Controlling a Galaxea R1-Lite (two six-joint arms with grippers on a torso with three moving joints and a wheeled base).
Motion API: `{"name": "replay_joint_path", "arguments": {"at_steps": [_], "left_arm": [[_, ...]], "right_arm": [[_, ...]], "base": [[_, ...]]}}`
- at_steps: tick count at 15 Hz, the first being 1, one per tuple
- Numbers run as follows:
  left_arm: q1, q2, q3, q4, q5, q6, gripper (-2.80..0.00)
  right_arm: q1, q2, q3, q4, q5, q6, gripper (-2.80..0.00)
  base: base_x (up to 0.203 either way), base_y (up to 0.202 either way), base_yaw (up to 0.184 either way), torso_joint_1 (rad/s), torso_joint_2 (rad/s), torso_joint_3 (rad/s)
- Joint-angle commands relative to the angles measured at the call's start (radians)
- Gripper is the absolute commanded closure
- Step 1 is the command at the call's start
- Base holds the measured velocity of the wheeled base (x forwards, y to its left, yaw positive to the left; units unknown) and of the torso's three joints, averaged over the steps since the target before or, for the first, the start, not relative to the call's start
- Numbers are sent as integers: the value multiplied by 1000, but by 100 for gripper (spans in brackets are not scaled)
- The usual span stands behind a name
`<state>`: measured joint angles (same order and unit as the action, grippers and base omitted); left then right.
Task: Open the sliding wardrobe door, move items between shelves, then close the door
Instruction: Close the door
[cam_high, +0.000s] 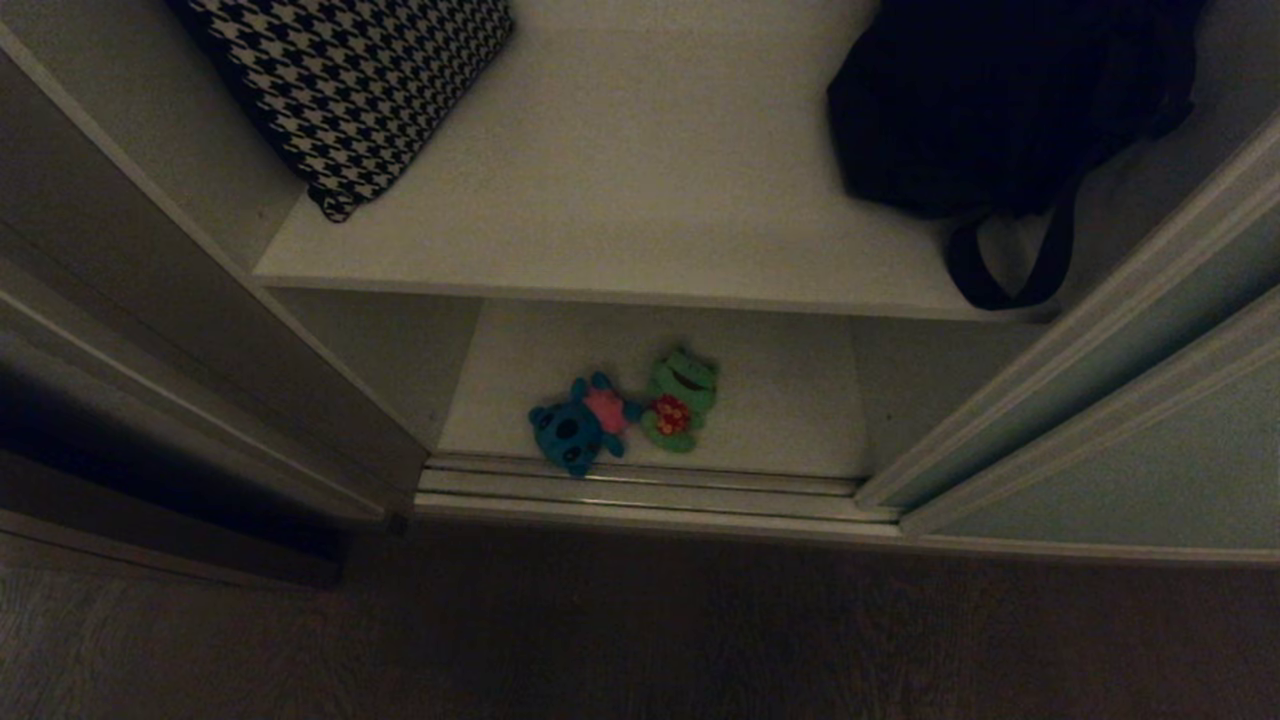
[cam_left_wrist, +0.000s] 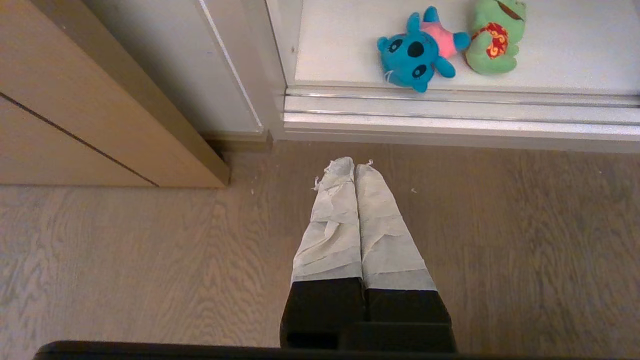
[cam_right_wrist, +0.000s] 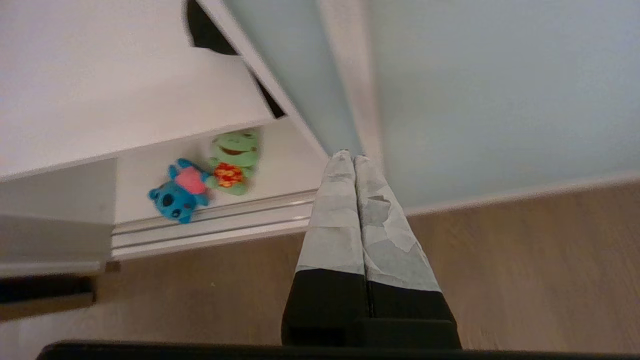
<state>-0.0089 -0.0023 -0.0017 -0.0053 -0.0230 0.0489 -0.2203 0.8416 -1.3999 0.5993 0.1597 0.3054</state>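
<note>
The pale grey-green sliding wardrobe door (cam_high: 1130, 440) (cam_right_wrist: 500, 90) stands slid to the right, leaving the inside open. A teal-blue soft toy (cam_high: 575, 428) (cam_left_wrist: 415, 52) (cam_right_wrist: 177, 195) and a green frog toy (cam_high: 680, 400) (cam_left_wrist: 495, 37) (cam_right_wrist: 232, 160) lie side by side on the bottom shelf (cam_high: 790, 410), just behind the floor rail (cam_high: 640, 490). My right gripper (cam_right_wrist: 350, 156) is shut and empty, out in front of the door's lower edge, to the right of the toys. Over the wood floor my left gripper (cam_left_wrist: 354, 165) is shut and empty. Neither gripper shows in the head view.
The upper shelf (cam_high: 640, 170) carries a houndstooth cushion (cam_high: 350, 80) at the left and a black bag (cam_high: 1000, 100) at the right, its strap hanging over the edge. A beige cabinet (cam_left_wrist: 90, 115) stands left of the wardrobe. Wood floor (cam_high: 640, 630) lies in front.
</note>
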Motion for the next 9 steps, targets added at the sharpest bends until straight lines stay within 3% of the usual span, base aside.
{"name": "replay_joint_path", "arguments": {"at_steps": [1, 3, 9], "left_arm": [[0, 1, 0, -1, 0, 0, 0], [0, 1, 0, -1, 0, 0, 0], [0, 1, 0, -1, 0, 0, 0]], "right_arm": [[-89, 29, 56, -102, 62, -15, 0], [-150, 61, 98, -208, 102, -19, 0], [-208, 89, 100, -278, 141, -23, 0]], "base": [[0, 0, 0, 0, 0, 0], [0, 0, 0, 0, 0, 0], [0, 0, 0, 0, 0, 0]]}}
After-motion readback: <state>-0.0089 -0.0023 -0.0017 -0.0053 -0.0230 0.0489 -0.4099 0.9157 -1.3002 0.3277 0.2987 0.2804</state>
